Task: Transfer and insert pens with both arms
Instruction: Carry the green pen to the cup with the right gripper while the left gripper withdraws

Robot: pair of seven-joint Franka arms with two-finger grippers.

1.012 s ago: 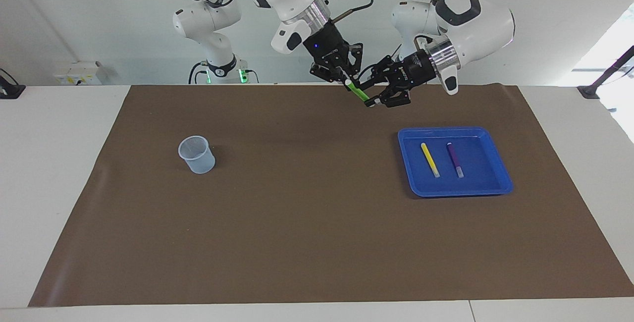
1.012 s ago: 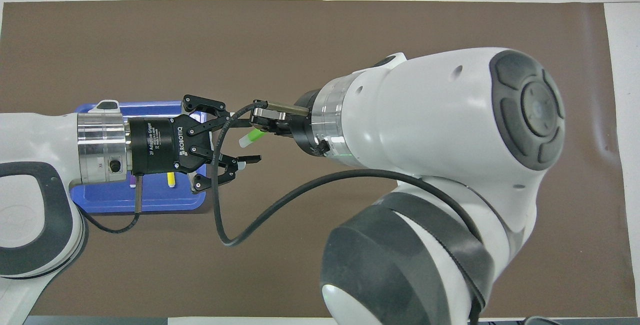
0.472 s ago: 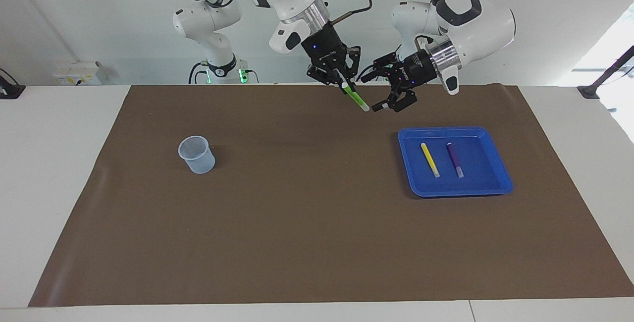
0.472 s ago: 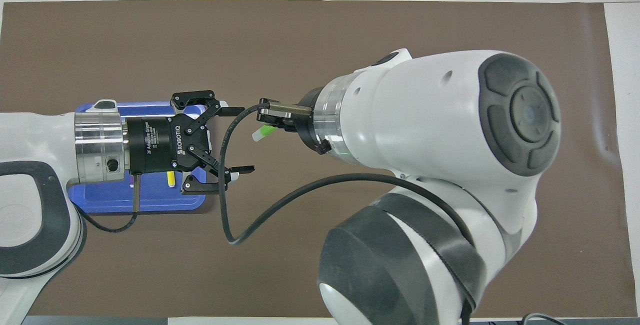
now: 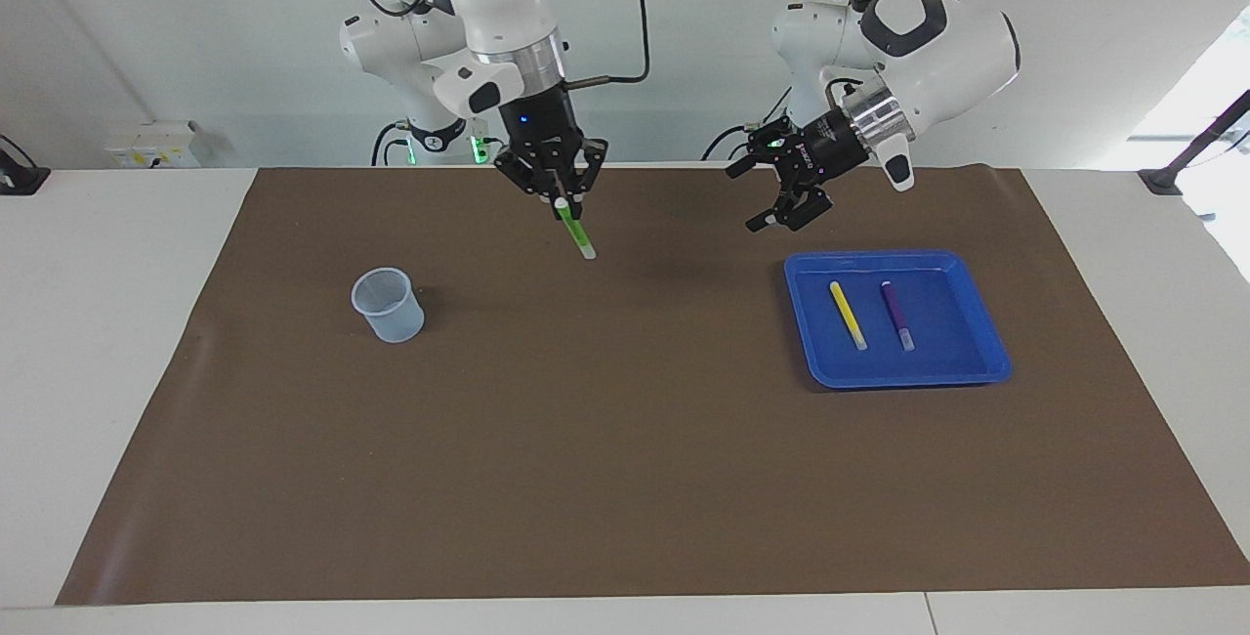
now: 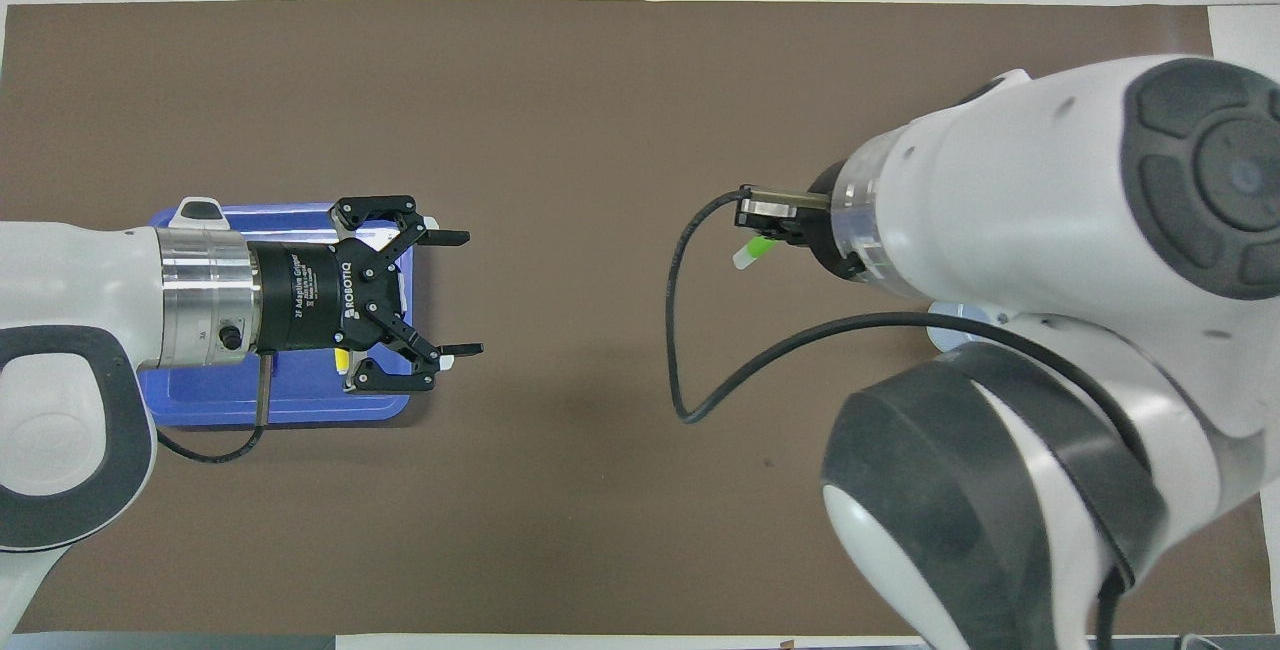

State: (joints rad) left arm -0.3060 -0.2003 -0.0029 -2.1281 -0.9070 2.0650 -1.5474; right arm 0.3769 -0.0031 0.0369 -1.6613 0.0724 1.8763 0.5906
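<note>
My right gripper (image 5: 562, 198) is shut on the top of the green pen (image 5: 576, 230), which hangs tilted with its pale end down over the brown mat, between the cup and the tray. The pen also shows in the overhead view (image 6: 752, 252), under the right gripper (image 6: 770, 227). My left gripper (image 5: 742, 196) is open and empty, in the air beside the blue tray (image 5: 803, 342); from overhead, the left gripper (image 6: 462, 292) is over the tray's (image 6: 230, 402) edge. The yellow pen (image 5: 848, 315) and the purple pen (image 5: 897, 315) lie side by side in the tray.
A clear plastic cup (image 5: 389, 304) stands upright on the mat toward the right arm's end; overhead only its rim (image 6: 945, 328) shows under the right arm. A black cable (image 6: 690, 370) loops from the right wrist.
The left gripper let go of the green pen, opened and drew back toward the tray. The right gripper carried the pen away toward the cup's end and turned it more upright.
</note>
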